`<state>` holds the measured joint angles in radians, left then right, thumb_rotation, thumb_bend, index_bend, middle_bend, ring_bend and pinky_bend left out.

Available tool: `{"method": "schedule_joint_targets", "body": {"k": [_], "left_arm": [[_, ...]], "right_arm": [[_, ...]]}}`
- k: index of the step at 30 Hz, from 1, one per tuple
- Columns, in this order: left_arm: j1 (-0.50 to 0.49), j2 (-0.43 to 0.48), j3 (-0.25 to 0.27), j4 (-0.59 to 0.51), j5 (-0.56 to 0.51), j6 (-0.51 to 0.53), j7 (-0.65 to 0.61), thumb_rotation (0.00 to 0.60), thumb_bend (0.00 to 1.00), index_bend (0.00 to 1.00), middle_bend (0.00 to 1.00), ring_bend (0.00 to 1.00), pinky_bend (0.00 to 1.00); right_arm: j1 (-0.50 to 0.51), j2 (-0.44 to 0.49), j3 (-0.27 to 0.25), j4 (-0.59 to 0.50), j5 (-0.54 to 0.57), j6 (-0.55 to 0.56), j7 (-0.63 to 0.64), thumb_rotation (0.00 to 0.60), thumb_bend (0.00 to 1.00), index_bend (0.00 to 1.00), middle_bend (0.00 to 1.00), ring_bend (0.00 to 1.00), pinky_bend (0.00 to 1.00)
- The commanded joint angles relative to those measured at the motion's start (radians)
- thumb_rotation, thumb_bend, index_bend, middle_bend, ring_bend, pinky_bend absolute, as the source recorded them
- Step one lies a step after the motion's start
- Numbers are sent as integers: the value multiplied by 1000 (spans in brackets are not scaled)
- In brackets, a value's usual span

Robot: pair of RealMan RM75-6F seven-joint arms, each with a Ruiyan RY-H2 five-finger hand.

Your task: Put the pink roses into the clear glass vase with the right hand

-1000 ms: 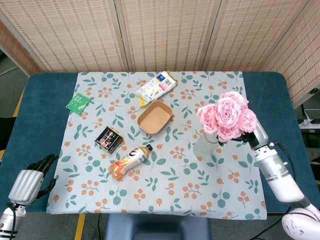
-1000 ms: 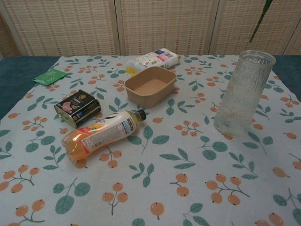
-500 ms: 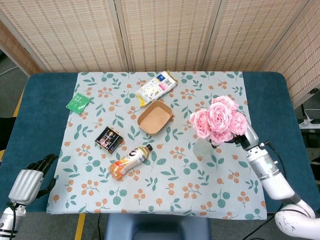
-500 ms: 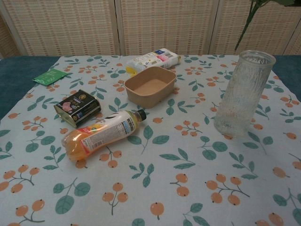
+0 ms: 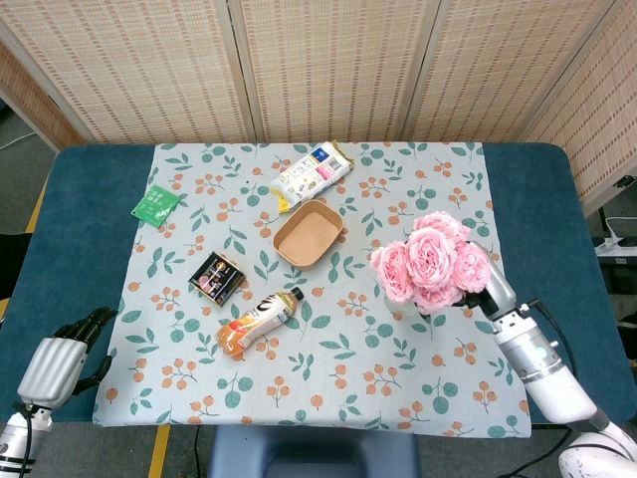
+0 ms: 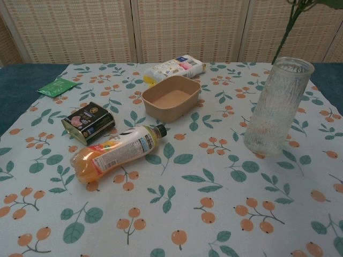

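A bunch of pink roses [image 5: 430,264] hangs over the right side of the table, and my right hand [image 5: 495,291] holds it from behind, mostly hidden by the blooms. The blooms cover the clear glass vase in the head view. In the chest view the vase [image 6: 277,107] stands upright on the flowered cloth, and a green rose stem [image 6: 286,32] slants down to its rim. Whether the stem tip is inside the mouth cannot be told. My left hand [image 5: 65,354] hovers at the near left table edge, holding nothing.
A brown paper bowl [image 5: 310,232] sits mid-table, with a white snack pack [image 5: 312,174] behind it. An orange juice bottle [image 5: 261,322] lies on its side near a dark tin [image 5: 218,275]. A green packet [image 5: 155,203] lies far left.
My right hand has carried the roses nearer and to the left. In the chest view the stem has slid left and down to the vase's rim.
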<state>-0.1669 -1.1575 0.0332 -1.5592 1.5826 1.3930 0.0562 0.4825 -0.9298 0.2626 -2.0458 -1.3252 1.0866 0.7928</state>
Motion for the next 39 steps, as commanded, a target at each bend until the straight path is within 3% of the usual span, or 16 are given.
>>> {"method": "schedule_joint_targets", "body": {"k": [1,12,18,27,39], "left_arm": [[0,0,0,0,-1,-1,-1,600,420,132,135,272,377],[0,0,-1,2,-4,-1,-2,600,420,132,135,272,377],[0,0,-1,1,-4,-2,-1,600,421,132,135,272,377],[2,1,0,0,1,3,-3,600,420,132,136,272,377],[1,-1,0,0,-3,-2,2,600,419,132,135,271,377]], "right_arm": [[-2,3,-3,-6,21,-13,-23,600,542,910,947,1000,1000],[12,-36,9,40,63,-52,-26,600,543,910,947,1000,1000],[-16,-13,12,-5,-4,1,-52,600,544,910,947,1000,1000],[-87,56,-29,-85,-46,70,-152,600,545,910,947,1000,1000],[-78,42,-37,-11,-13,18,-108,600,546,910,947,1000,1000]]}}
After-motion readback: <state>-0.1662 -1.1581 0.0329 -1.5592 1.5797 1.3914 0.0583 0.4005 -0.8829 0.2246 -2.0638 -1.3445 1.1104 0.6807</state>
